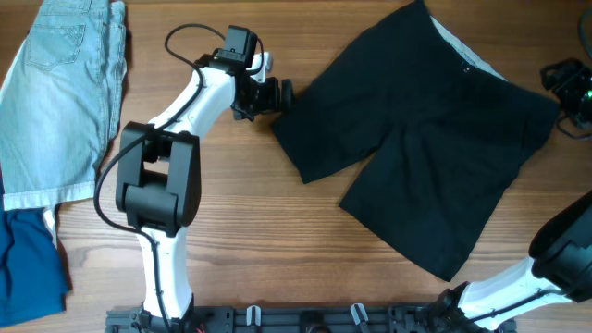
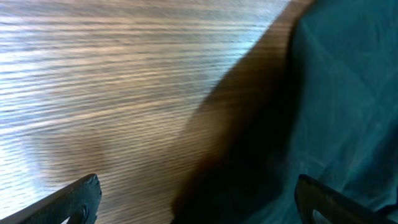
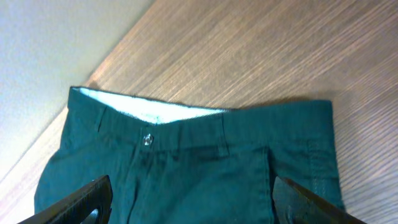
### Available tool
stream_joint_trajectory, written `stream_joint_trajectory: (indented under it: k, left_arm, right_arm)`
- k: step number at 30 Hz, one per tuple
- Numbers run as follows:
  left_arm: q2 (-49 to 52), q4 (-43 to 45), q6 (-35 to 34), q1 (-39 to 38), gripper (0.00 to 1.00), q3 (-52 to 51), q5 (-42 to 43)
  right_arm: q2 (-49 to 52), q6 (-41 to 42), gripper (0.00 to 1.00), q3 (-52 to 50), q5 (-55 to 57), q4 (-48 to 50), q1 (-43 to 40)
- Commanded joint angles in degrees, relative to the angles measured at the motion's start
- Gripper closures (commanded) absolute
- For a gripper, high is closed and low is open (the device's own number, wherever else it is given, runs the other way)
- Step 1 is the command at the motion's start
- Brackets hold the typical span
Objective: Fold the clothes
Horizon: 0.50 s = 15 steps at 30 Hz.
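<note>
The shorts (image 1: 416, 129) lie spread flat, right of centre on the table (image 1: 277, 240). The left gripper (image 1: 275, 95) is wide open at the left leg's hem. The right gripper (image 1: 561, 100), also open, hangs over the waistband (image 3: 186, 121) at the far right, likely so each can pinch an edge for the fold.

The overhead camera looks straight down on the whole tabletop (image 1: 277, 222) from far off. The left wrist camera sits low and close behind the left gripper (image 2: 199, 208), with the black shorts (image 2: 348, 93) ahead to its right. The right wrist camera looks steeply down past the right gripper (image 3: 196, 205) at their waistband (image 3: 186, 134). All three views share the shorts.
</note>
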Motion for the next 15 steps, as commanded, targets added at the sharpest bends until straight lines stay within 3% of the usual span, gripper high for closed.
stream_joint_trajectory:
  k: [1,3,5,7,11,12,15]
  left_arm:
    - [0.68,0.17,1.11,-2.71,0.01,0.17,2.51]
    - [1.46,0.20,1.11,-4.07,0.05,0.17,2.45]
    - [2.38,-0.07,1.07,-4.81,0.17,0.17,0.68]
    - [2.91,-0.96,0.09,-4.98,0.53,0.17,-3.10]
    - [2.95,-1.53,-1.53,-3.91,0.89,0.17,-9.57]
    - [2.95,-1.53,-1.55,-3.37,0.96,0.17,-10.54]
    - [2.95,-0.90,-1.46,0.07,0.96,0.17,-15.43]
  right_arm:
    - [-0.72,-1.25,0.17,0.94,-0.94,-1.27,1.66]
    - [-0.72,-1.25,0.17,0.94,-0.94,-1.27,2.47]
    - [-0.70,-1.22,0.17,0.96,-0.92,-1.16,3.08]
    - [-0.70,-1.29,0.17,0.94,-0.92,-1.16,3.76]
    - [-0.70,-2.78,0.17,0.94,-0.68,-1.38,5.49]
    - [-0.70,-2.73,0.17,0.94,-0.70,-1.46,5.99]
    - [-0.70,-2.71,0.18,0.94,-0.70,-1.66,7.93]
